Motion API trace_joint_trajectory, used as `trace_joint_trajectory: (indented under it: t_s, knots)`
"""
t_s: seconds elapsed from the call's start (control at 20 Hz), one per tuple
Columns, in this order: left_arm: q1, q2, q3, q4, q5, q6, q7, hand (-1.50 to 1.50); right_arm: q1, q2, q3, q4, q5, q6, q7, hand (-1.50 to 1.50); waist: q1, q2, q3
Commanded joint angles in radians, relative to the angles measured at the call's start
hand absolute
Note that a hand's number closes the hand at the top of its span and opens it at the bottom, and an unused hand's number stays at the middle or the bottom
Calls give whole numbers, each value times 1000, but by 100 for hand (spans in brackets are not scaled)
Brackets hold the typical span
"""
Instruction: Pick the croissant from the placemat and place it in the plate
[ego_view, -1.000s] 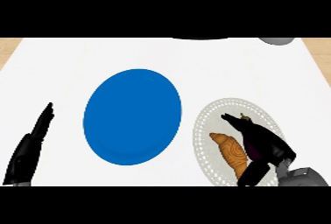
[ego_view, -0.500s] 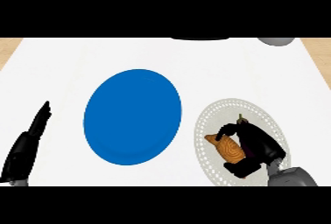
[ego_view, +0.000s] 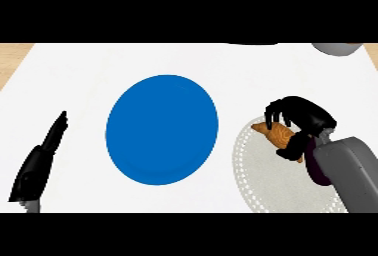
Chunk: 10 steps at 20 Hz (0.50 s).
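Observation:
A golden-brown croissant (ego_view: 279, 138) sits in my right hand (ego_view: 303, 120), whose black fingers curl over it above the top left of the round grey placemat (ego_view: 273, 175). Only a strip of the croissant shows under the fingers; I cannot tell whether it still touches the mat. The blue plate (ego_view: 162, 129) lies at the middle of the white counter, just left of the placemat. My left hand (ego_view: 40, 160) rests open at the left edge, fingers straight and pointing up, well away from the plate.
A grey round object (ego_view: 338, 48) pokes in at the top right corner. A dark object (ego_view: 251, 43) shows at the top edge. Wooden surface (ego_view: 11, 57) borders the white counter at the far left.
My right hand came down over the croissant, curled round it, then shifted up with it toward the mat's edge. The left hand has barely moved.

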<state>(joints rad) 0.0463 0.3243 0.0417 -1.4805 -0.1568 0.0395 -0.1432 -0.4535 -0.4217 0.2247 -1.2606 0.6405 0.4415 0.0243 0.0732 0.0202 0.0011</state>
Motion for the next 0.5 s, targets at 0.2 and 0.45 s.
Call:
trace_joint_trajectory:
  t_s: [0.2, 0.45]
  knots:
    - [-60, -13, -18, 12, -16, 1, 29, 0, -296, -40, -42, 355, 147, -240, -218, 150, 22, 15, 3]
    - [-32, -1, 0, 20, -7, -10, 14, 0, -433, -63, -143, 485, 106, -351, -382, 150, 1, 3, 2]
